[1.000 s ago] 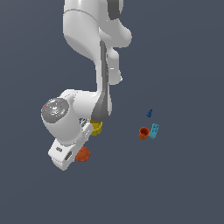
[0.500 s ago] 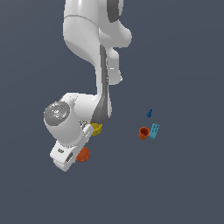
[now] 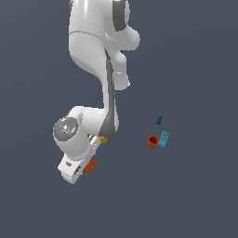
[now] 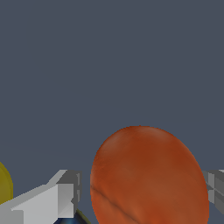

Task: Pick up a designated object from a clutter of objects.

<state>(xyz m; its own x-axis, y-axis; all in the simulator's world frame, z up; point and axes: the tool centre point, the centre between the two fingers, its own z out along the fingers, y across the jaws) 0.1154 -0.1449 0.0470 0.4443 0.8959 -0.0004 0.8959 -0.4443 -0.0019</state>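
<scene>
The designated object, an orange-red ball [image 3: 90,165], lies on the grey floor at the exterior view's lower left. In the wrist view the ball [image 4: 148,175] fills the space between my two fingers. My gripper [image 3: 85,166] is down at it, open, with one grey finger [image 4: 65,192] just short of one side and the other finger [image 4: 215,188] at its other edge. In the wrist view the gripper [image 4: 142,189] straddles the ball. The yellow cup [image 3: 103,139] sits just behind my hand, mostly hidden by it; its edge shows in the wrist view [image 4: 4,186].
A small orange-red cup [image 3: 152,141], a light-blue block [image 3: 163,138] and a tiny dark-blue cone [image 3: 158,120] stand together to the exterior view's right, well apart from my hand. The white arm [image 3: 100,60] rises above the ball.
My wrist has come down a little toward the floor around the orange-red ball. The ball and the other items have not moved.
</scene>
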